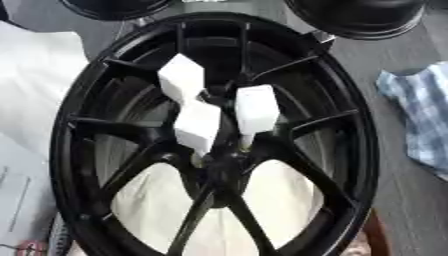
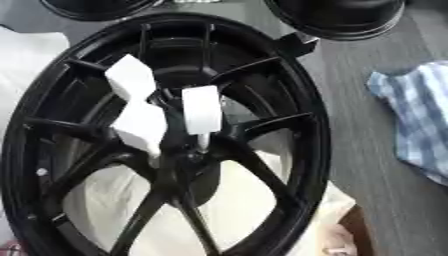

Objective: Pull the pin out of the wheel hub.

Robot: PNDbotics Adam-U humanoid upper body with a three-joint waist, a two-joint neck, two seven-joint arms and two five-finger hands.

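on a grey work surface, a large black wheel fills most of both eye views, its spokes running in to the hub just below the middle. three white, blocky pieces crowd over the hub: one high and to the left, one lower at the centre, one to the right. whether they belong to the robot's hand cannot be told, and neither of the robot's black hands can be made out anywhere, so their state cannot be reported. below the right-hand white piece a thin pale stem runs down toward the hub; it may be the pin, though that is not certain, and a similar pale tip shows under the central piece.

left eye view alone shows a flat pale grey sheet at the lower left; both views show a strip of reddish-brown edge at the lower right. right eye view shows the wheel nearer the left border, more of the grey surface at right, and a small bright spot on the rim at lower left. a blue-and-white checked cloth lies well to the right of the wheel. two dark round objects sit beyond its top edge. white material shows through the lower spokes. no writing or brand can be read
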